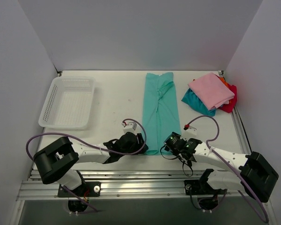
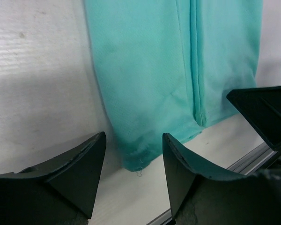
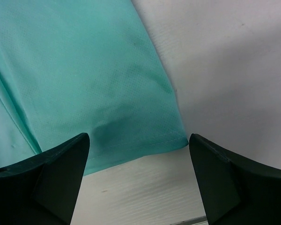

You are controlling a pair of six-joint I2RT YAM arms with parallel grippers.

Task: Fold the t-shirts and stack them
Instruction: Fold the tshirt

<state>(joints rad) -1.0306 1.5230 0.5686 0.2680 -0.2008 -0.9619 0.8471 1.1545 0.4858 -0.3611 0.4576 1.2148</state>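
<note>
A teal-green t-shirt point(image 1: 158, 110) lies folded into a long narrow strip down the middle of the table, its hem toward the arms. My left gripper point(image 1: 140, 141) stands open at the hem's left corner; in the left wrist view that corner point(image 2: 133, 157) lies on the table between the two fingers point(image 2: 79, 164), unclamped. My right gripper point(image 1: 170, 140) is open at the hem's right corner, whose edge point(image 3: 145, 136) lies just ahead of the wide-apart fingers point(image 3: 215, 168). Folded t-shirts are stacked at the back right: pink point(image 1: 210, 90) on top, teal-blue point(image 1: 195, 103), red point(image 1: 230, 102) and orange point(image 1: 225, 81) beneath.
A white mesh basket point(image 1: 68, 102) stands at the back left. The metal rail point(image 1: 140, 180) runs along the table's near edge just behind both grippers. White walls close in the table on three sides. The right gripper's black finger point(image 2: 267, 112) shows in the left wrist view.
</note>
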